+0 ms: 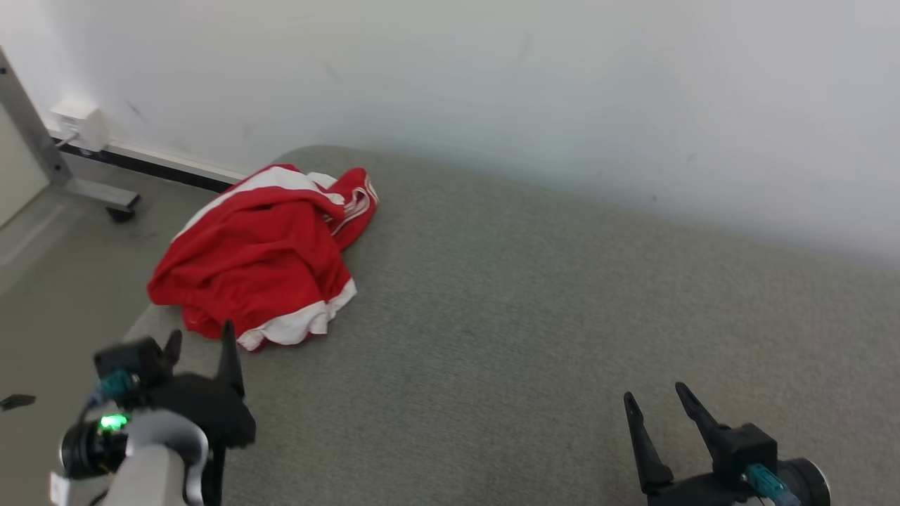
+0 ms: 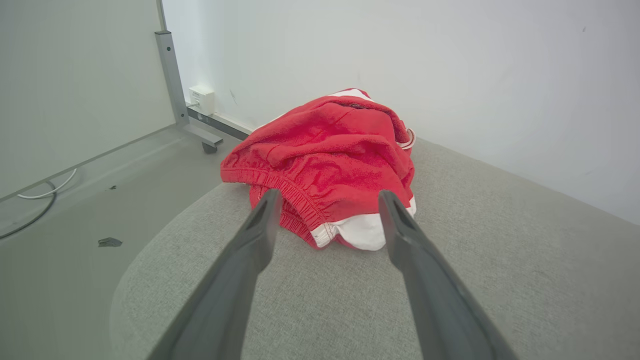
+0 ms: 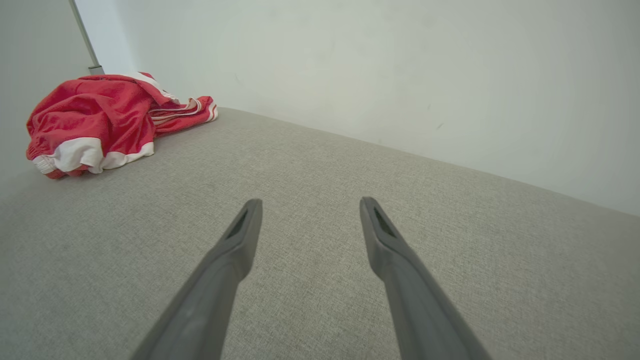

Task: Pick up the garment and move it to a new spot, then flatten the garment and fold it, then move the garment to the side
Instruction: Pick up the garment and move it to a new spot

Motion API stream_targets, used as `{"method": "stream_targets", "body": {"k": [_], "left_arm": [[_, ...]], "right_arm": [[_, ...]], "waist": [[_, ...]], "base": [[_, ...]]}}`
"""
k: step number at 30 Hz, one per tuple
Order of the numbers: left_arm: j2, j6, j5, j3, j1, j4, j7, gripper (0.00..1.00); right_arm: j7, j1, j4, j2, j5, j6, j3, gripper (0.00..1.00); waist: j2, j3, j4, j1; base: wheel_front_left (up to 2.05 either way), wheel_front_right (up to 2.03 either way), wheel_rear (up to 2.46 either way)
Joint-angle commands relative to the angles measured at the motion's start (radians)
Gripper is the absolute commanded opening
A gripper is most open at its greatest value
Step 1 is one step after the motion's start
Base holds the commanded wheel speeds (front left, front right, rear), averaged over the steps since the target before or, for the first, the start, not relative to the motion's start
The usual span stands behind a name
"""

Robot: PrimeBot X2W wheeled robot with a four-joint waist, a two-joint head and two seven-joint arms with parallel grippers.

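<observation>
Garment (image 1: 260, 253) (crumpled) near left gripper (image 1: 200, 330)

Bright, even, soft light; sharp focus.

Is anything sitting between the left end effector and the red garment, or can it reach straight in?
Nothing visible stands in the way. The open left end effector points straight at the crumpled red garment, and just the grey padded surface lies between them.
</observation>
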Motion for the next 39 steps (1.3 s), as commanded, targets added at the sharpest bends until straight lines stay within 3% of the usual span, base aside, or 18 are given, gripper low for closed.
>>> {"method": "stream_targets", "body": {"k": [1,11,26,27,28,39], "left_arm": [[-0.001,0.006,-0.019,0.012,-0.036,0.027,0.018,1.00],[0.046,0.022,-0.116,0.084,-0.301,0.204,0.151,1.00],[0.165,0.057,-0.110,0.077,-0.447,0.331,0.302,1.00],[0.173,0.062,-0.106,0.074,-0.448,0.335,0.312,0.56],[0.177,0.061,-0.103,0.069,-0.449,0.337,0.322,0.00],[0.246,0.052,-0.095,0.049,-0.445,0.265,0.396,0.00]], "right_arm": [[0.008,-0.012,-0.015,-0.002,-0.019,-0.002,0.004,1.00],[0.101,-0.069,-0.181,-0.012,-0.113,-0.002,0.084,1.00],[0.143,-0.068,-0.275,-0.045,-0.100,-0.002,0.111,1.00],[0.141,-0.069,-0.276,-0.044,-0.099,-0.002,0.109,1.00],[0.139,-0.070,-0.275,-0.042,-0.097,-0.002,0.106,1.00],[0.102,-0.091,-0.223,-0.014,-0.075,-0.002,0.108,1.00]], "waist": [[0.0000,0.062,-0.065,0.0000],[0.0000,0.259,-0.195,0.0000],[0.0000,0.380,-0.270,0.0000],[0.0000,0.380,-0.271,0.0000],[0.0000,0.379,-0.272,0.0000],[0.0000,0.317,-0.249,0.0000]], "base": [[0.00,0.00,0.00],[0.00,0.00,0.00],[0.00,0.00,0.00],[0.00,0.00,0.00],[0.00,0.00,0.00],[0.00,0.00,0.00]]}}
